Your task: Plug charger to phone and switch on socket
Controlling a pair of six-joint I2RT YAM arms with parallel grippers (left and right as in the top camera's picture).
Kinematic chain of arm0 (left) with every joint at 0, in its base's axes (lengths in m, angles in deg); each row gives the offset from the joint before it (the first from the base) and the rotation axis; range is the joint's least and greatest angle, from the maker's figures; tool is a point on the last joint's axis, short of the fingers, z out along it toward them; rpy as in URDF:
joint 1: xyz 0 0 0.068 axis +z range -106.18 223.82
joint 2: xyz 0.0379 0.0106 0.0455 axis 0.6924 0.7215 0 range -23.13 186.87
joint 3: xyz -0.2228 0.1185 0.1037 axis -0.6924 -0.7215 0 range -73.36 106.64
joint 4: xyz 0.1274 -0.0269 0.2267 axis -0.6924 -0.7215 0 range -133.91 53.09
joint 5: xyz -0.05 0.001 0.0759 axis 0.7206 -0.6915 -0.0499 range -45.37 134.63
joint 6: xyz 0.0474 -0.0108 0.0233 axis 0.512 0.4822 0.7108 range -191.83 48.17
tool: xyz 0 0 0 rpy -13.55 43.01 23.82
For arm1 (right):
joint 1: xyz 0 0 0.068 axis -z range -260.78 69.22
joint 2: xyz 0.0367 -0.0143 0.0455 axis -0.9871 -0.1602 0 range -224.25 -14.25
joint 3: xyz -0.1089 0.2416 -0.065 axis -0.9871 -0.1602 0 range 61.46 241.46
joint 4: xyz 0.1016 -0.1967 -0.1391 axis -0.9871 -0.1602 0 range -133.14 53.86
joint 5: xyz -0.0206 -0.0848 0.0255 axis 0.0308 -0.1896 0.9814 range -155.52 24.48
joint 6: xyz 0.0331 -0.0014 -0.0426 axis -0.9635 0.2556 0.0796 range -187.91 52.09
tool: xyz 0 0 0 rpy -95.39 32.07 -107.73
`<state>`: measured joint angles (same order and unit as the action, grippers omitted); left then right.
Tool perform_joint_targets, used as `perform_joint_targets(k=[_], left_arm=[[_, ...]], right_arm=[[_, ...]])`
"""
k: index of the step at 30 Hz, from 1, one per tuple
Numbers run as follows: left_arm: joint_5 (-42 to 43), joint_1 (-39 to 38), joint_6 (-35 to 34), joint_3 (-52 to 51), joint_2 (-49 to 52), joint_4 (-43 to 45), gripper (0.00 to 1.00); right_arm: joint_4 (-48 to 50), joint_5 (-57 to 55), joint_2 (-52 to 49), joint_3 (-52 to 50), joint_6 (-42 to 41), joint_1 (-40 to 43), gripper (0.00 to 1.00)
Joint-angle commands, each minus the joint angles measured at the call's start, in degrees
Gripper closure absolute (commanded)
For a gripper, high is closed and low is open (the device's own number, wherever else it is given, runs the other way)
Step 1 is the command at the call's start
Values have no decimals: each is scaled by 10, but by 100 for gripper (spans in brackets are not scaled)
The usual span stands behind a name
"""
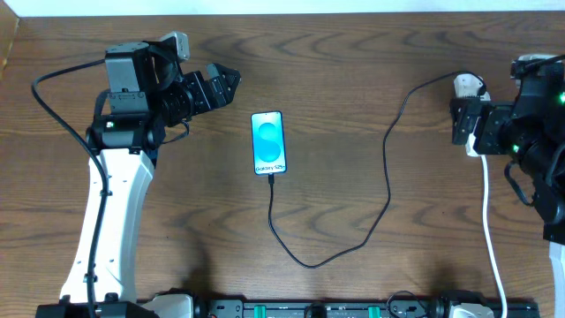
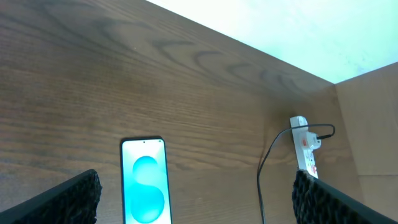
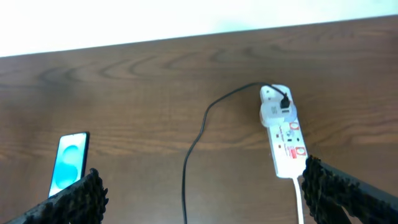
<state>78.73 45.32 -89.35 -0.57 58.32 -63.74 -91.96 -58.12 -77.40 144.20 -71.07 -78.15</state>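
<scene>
From overhead, you are seeing the phone (image 1: pixel 267 143) lying face up mid-table, screen glowing cyan. The charger (image 1: pixel 387 181) is meeting the phone's bottom edge, looping toward the near edge and climbing to the socket (image 1: pixel 469 86) at the far right. The left gripper (image 1: pixel 228 84) is hovering just left of the phone. The right gripper (image 1: pixel 458 124) is hanging over the socket, covering most of it, with the white cord (image 1: pixel 490 231) trailing toward you.

In the left wrist view, the fingers (image 2: pixel 68 202) are standing wide apart, holding nothing. The phone (image 2: pixel 145 186) is lying between them and the socket (image 2: pixel 305 151) is sitting far off by the wall.

In the right wrist view, those fingers (image 3: pixel 339 190) are also spread and empty. The socket (image 3: pixel 283 134) is lying just ahead, with the charger (image 3: pixel 198 140) plugged into its white adapter (you cannot tell the switch position here). The phone (image 3: pixel 68 162) is sitting well to the left on the table (image 3: pixel 155 87).
</scene>
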Motion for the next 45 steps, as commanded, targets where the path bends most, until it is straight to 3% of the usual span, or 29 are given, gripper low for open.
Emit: perform_joint_targets(k=[1, 11, 17, 25, 35, 45], left_arm=[[-5, 2, 10, 0, -1, -1, 2], [-5, 2, 10, 0, -1, -1, 2], [-5, 2, 10, 0, -1, -1, 2], [-5, 2, 10, 0, -1, -1, 2], [-5, 2, 10, 0, -1, -1, 2], [-5, 2, 10, 0, -1, -1, 2]], right_arm=[[21, -11, 2, -5, 3, -4, 1], [160, -11, 71, -135, 3, -5, 1], [322, -11, 198, -323, 3, -5, 1], [450, -25, 381, -544, 3, -17, 1], [521, -45, 549, -743, 3, -24, 1], [544, -65, 612, -821, 3, -24, 1]])
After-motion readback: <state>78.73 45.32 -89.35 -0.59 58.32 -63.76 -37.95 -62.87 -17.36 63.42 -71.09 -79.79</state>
